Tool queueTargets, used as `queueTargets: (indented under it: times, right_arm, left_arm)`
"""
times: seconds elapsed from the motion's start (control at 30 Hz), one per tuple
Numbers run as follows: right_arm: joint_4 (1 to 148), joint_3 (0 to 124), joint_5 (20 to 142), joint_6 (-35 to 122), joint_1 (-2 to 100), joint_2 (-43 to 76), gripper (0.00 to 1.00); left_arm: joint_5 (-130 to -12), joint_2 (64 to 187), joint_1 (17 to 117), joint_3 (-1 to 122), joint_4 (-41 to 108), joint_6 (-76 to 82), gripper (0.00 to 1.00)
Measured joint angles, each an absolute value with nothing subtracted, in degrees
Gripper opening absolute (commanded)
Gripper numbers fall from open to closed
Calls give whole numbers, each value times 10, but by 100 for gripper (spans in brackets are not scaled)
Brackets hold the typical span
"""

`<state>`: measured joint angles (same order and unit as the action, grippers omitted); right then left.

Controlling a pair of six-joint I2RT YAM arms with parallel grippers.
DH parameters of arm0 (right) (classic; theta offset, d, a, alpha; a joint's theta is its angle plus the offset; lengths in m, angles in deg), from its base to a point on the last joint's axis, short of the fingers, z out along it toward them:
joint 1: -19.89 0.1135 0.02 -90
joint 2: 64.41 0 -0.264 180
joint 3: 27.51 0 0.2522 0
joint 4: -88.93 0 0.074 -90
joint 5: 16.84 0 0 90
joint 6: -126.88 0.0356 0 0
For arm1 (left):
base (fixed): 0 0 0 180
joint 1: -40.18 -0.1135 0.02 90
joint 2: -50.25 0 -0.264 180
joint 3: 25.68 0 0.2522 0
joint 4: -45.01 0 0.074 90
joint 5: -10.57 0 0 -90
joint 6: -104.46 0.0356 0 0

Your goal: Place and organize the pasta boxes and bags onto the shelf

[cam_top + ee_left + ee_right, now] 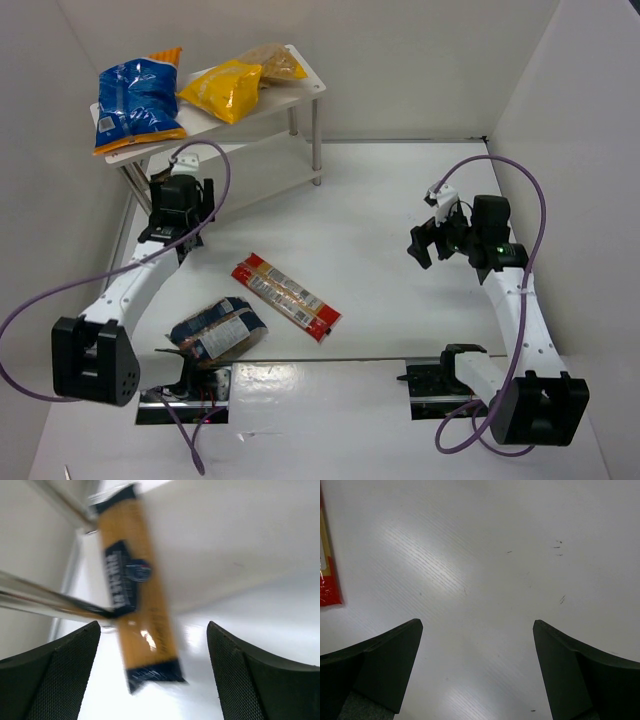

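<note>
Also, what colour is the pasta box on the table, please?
Pasta box: red, yellow and white; top external view.

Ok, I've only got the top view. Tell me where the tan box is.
Observer: The left wrist view, though blurred, shows the tan box just ahead of the left pincer, beside a silver leg.
Operator: Confirm that pincer is off it.
Observer: Its fingers stand wide apart with nothing between them; the box lies beyond the tips.
Operator: Now check the right one.
Observer: The right pincer is open over bare table, with only the end of the red box at that view's left edge.
</note>
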<state>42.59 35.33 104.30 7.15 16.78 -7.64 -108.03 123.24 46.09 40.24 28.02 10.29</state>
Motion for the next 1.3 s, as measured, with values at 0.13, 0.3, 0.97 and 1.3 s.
queueTargets:
  times: [0.13, 0.3, 0.97, 1.3]
  right_arm:
    - [425, 353, 1046, 71, 168, -82, 100]
    - [425, 353, 1049, 72, 168, -88, 100]
    - [426, 354, 971, 131, 168, -44, 100]
    - [425, 354, 963, 132, 168, -21, 100]
  left_arm:
    - [-976, 1162, 508, 403, 219, 145, 96]
    - [-783, 1088, 542, 410, 121, 224, 100]
    - [-557, 1176, 580, 431, -45, 370, 100]
    - [-564, 1176, 580, 431, -45, 370, 100]
